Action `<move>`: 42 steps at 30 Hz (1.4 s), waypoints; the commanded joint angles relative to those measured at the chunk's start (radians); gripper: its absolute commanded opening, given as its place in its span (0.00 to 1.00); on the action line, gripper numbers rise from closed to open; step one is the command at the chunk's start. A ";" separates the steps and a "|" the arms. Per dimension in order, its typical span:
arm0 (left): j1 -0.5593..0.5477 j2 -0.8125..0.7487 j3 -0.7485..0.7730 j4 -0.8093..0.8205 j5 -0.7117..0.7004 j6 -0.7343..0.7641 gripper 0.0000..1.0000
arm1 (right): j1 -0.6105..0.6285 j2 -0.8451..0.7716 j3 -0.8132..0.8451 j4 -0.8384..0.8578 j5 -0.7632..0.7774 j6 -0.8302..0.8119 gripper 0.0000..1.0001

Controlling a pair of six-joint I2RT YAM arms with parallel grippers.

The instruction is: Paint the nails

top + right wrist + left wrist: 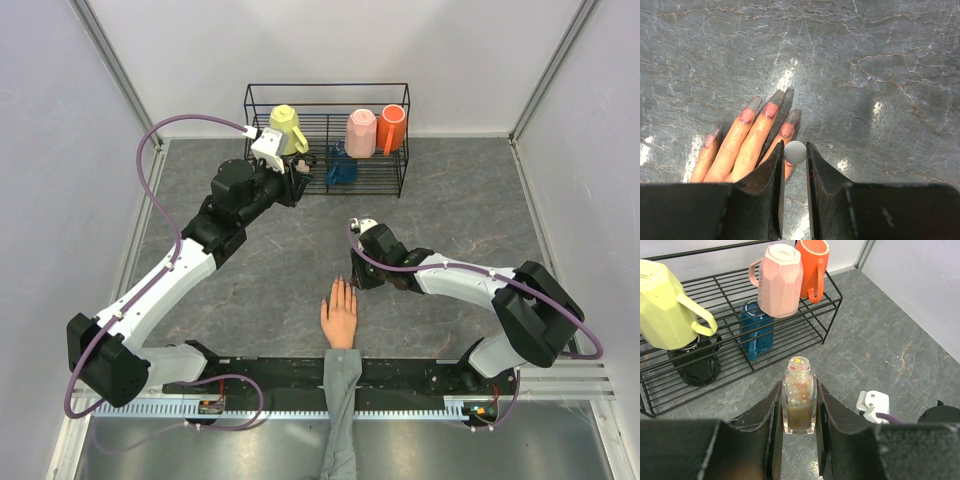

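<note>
A peach mannequin hand [339,316] with a grey sleeve [341,400] lies palm down at the table's front middle. In the right wrist view its long pinkish nails [771,109] point away from me. My right gripper [358,272] hovers just right of the fingertips, shut on a small grey round-topped brush cap [795,152]. The cap sits over the rightmost finger and hides its nail. My left gripper [299,172] is near the rack, shut on a clear square bottle of glittery polish [799,399] with no cap, held upright above the table.
A black wire rack [392,180] stands at the back with a yellow mug [285,128], a pink mug [361,132], an orange mug [393,127] and a blue cup [342,168]. A black cup [695,362] also shows in the left wrist view. White walls enclose the grey table.
</note>
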 commanded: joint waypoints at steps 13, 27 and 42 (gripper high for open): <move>0.008 -0.009 0.052 0.026 0.026 -0.031 0.02 | -0.005 0.012 0.022 0.043 0.014 -0.008 0.00; 0.008 -0.011 0.052 0.024 0.026 -0.028 0.02 | -0.008 0.021 0.026 0.052 0.020 -0.011 0.00; 0.008 -0.008 0.053 0.024 0.032 -0.036 0.02 | -0.013 0.013 0.029 0.052 0.022 -0.016 0.00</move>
